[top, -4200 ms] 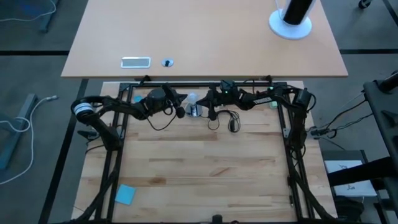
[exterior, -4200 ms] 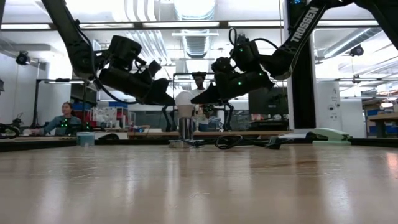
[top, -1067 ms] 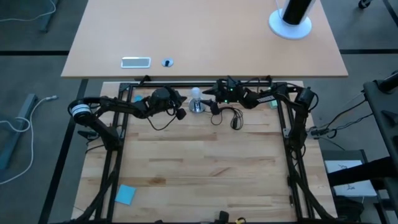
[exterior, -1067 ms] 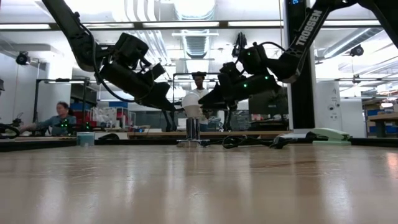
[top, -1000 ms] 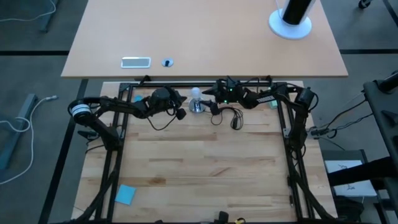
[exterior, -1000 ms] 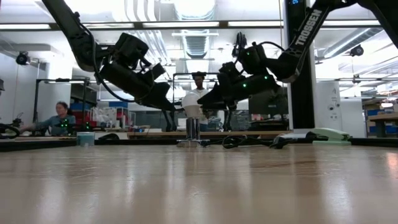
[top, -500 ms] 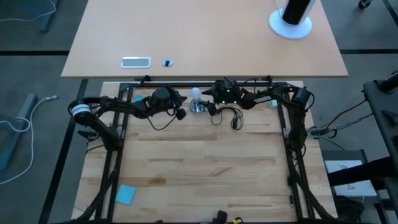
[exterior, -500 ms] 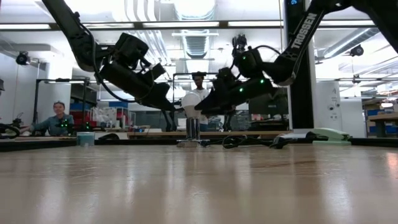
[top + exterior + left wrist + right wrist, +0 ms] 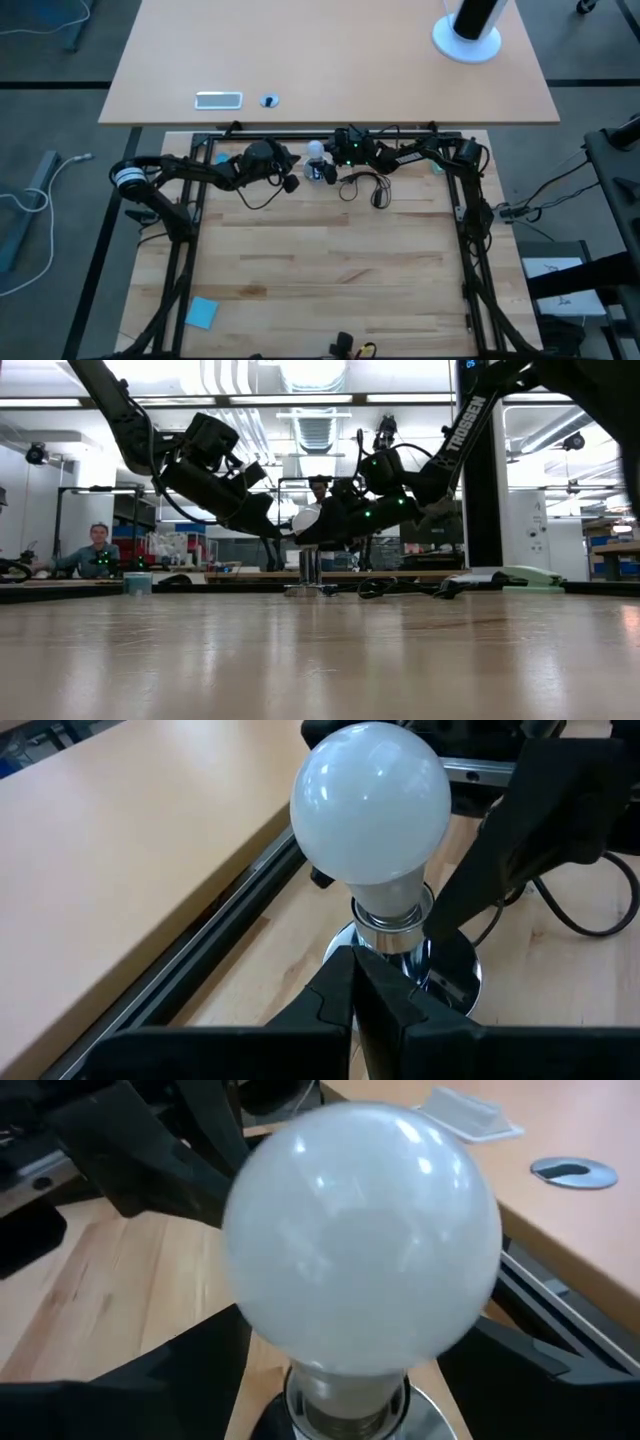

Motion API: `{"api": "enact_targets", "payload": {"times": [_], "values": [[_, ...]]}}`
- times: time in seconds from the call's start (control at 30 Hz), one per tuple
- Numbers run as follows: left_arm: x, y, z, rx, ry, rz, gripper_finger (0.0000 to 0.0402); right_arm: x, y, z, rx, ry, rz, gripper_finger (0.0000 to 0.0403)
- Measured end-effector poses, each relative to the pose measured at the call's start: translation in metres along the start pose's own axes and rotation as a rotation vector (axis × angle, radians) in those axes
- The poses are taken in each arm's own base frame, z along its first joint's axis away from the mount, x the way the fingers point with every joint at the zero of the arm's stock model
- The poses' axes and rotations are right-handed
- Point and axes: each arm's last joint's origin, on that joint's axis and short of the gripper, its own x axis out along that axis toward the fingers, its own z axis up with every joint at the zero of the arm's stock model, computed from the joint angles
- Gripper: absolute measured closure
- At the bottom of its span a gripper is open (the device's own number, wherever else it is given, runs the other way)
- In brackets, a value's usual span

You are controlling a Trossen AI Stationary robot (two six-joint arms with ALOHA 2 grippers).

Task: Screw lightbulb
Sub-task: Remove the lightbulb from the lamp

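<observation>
Lightbulb: the white frosted lightbulb [image 9: 370,812] stood upright at the far edge of the wooden table [image 9: 330,270], its silvery screw base seated in the round silver socket [image 9: 455,960]. Some thread still showed above the socket collar, so I judged it not fully screwed in.

Socket: it sat flat on the wood, with a black cord [image 9: 365,190] trailing away toward the right arm's side. It was not clamped by anything visible.

Right gripper: the right gripper [image 9: 305,525] was at the bulb's globe with its jaws spread wide, one finger on either side of the glass in the right wrist view. Whether the pads touched the glass could not be told. Judged purpose: straddle the globe so a close and a wrist roll would turn it.

Left gripper: the left gripper [image 9: 360,985] had its fingers pressed together, tips in the air just left of the bulb, about as high as the globe. They were clear of the socket. Judged purpose: wait, still and shut, beside the bulb.

Risk: an unclamped socket could rotate or slide once torque was applied, and an off-centre grip on smooth glass could slip.
</observation>
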Motion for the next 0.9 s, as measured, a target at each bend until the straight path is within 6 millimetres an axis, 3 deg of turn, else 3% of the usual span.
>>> {"api": "enact_targets", "payload": {"times": [0.2,0.5,0.9], "values": [[0.0,0.0,0.0,0.0,0.0,0.0,0.0401,0.0,0.001,0.001,-0.024,-0.006,0.001,0.0142],[0.0,0.0,-0.001,0.0,0.004,-0.001,0.0401,-0.001,-0.002,0.001,-0.041,-0.007,-0.015,0.0263],[-0.001,0.0,-0.003,-0.012,0.012,0.006,0.0401,-0.007,0.0,0.019,-0.045,-0.072,-0.012,0.0263]]}}
